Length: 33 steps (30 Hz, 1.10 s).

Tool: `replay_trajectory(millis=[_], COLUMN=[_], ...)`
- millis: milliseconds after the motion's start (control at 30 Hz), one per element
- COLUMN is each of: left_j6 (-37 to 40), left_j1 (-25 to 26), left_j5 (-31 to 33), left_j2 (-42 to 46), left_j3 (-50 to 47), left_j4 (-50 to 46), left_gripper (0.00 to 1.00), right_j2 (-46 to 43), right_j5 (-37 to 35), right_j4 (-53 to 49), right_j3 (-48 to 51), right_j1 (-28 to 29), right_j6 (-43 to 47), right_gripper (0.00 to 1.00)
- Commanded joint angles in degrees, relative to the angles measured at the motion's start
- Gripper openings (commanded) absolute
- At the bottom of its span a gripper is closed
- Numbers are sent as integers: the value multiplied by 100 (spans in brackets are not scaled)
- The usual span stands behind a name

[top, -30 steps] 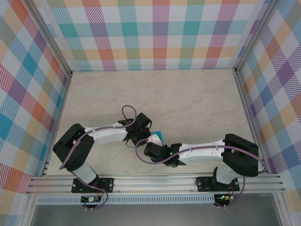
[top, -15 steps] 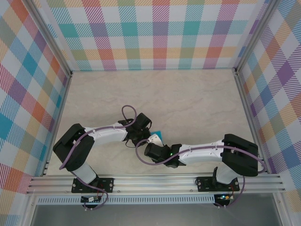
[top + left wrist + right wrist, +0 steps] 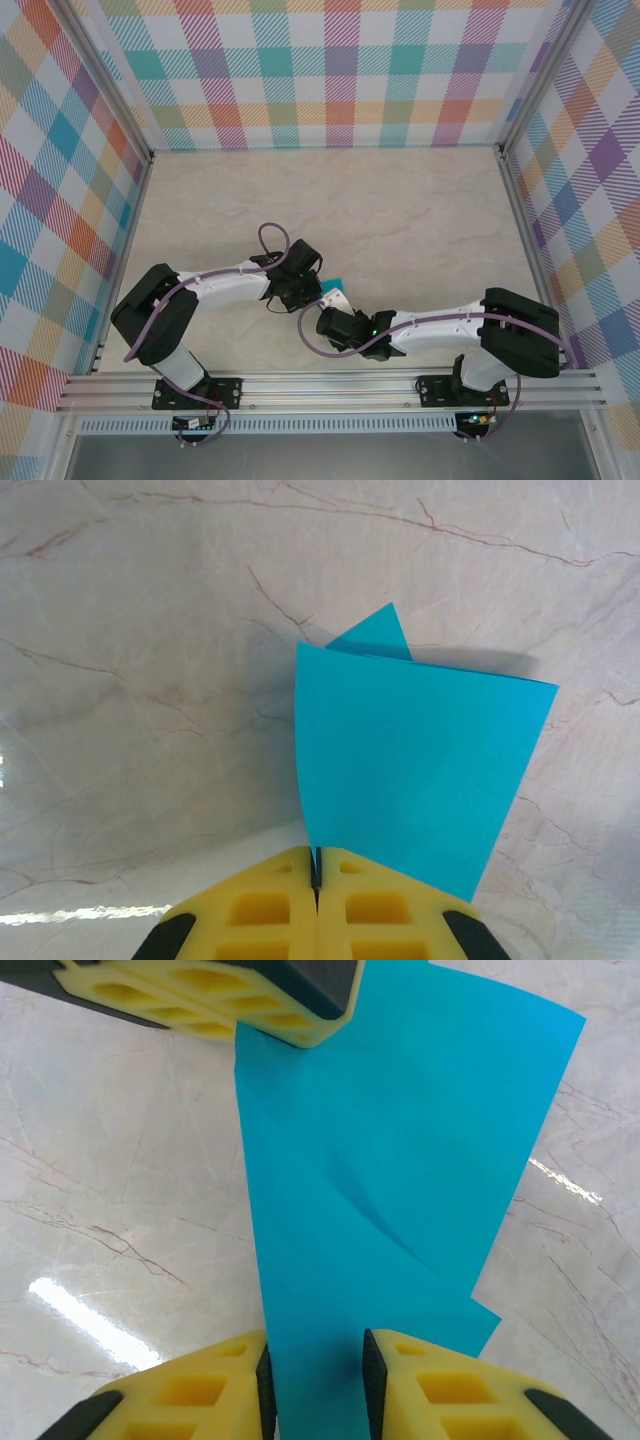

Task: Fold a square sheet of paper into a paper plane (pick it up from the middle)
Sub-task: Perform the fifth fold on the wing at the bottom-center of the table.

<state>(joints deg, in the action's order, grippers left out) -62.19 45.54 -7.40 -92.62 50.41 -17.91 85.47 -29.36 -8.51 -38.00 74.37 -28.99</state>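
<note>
Low in the middle of the top view, just above the arm bases: folded teal square sheet of paper over the marble table. Pinched at one edge by the left gripper, jaws fully together. Right gripper narrowly parted, paper's near end between its fingers.

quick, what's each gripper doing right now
left gripper: shut on the edge of the folded teal paper
right gripper: open, one finger on either side of the same paper, not clamped on it
</note>
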Motion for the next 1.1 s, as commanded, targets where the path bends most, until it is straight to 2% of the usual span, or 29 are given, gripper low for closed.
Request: replay_trajectory(millis=[0, 333, 433, 500, 600, 700, 867, 1067], left_j6=[-58, -56, -22, 14, 88, 196, 252, 330], left_j1=[57, 60, 62, 51, 27, -9, -27, -16], left_j5=[38, 78, 116, 234, 463, 680, 831, 388], left_j2=[165, 207, 315, 470, 745, 1023, 1358, 1374], left_j3=[95, 118, 136, 150, 169, 207, 120, -162], left_j4=[-120, -204, -250, -333, -511, -761, -780, -13], left_gripper=[0, 2, 13, 27, 38, 44, 45, 39], right_j2=[108, 70, 76, 3, -218, -490, -1079, -1463], right_j5=[-31, 205, 534, 766, 1161, 1506, 2280, 3282], right_j4=[171, 496, 761, 1043, 1536, 1931, 2638, 3136], right_j3=[-68, 196, 352, 539, 849, 1137, 1697, 2176], right_j1=[51, 35, -59, -144, -321, -512, -961, -1691], right_j6=[83, -127, -288, -377, -511, -596, -784, -1205], right_gripper=[27, 13, 12, 11, 10, 10, 10, 11])
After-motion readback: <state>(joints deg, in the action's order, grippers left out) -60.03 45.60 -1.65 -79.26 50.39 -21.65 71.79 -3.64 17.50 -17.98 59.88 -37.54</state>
